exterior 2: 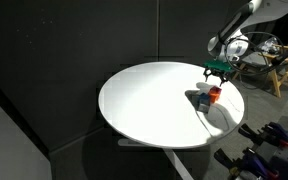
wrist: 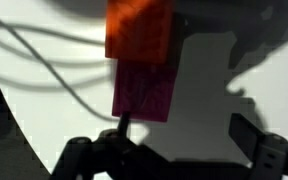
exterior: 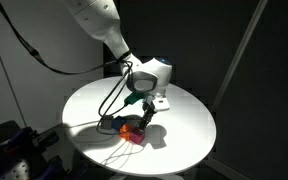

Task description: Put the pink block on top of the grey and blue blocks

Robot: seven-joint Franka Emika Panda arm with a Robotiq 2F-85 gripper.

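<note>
Wrist view looks straight down on the small magenta-pink cube (wrist: 144, 90), which lies flat on the round white table (wrist: 44, 110) just ahead of the claw. Its far edge touches a small orange cube (wrist: 139, 30) of the same size, so the two form a short column running away from the camera. The black two-fingered gripper (wrist: 174, 152) is released. Its fingers (wrist: 94, 158) stand wide apart at the bottom edge with nothing between them, and the pink cube sits beyond the tips, nearer the one on the picture's left, with neither touching it. Soft dark shadows of cables (wrist: 44, 60) and of the arm fall across the tabletop around the cubes.

In both exterior views the white robot arm (exterior: 99, 25) reaches down over the table (exterior: 184, 125) (exterior 2: 144, 100), and the gripper (exterior: 139, 112) (exterior 2: 217, 72) hangs close above a small cluster of blocks near the table's rim. The orange cube (exterior: 133, 130) (exterior 2: 215, 91) is the colour that reads most clearly there; the pink cube is too small and shaded to single out. The blue block can be made out in both exterior views, but the grey one cannot be made out with certainty in any view. Black cables (exterior: 112, 100) loop down from the wrist beside the gripper. A black curtain (exterior 2: 64, 50) backs the scene.
</note>
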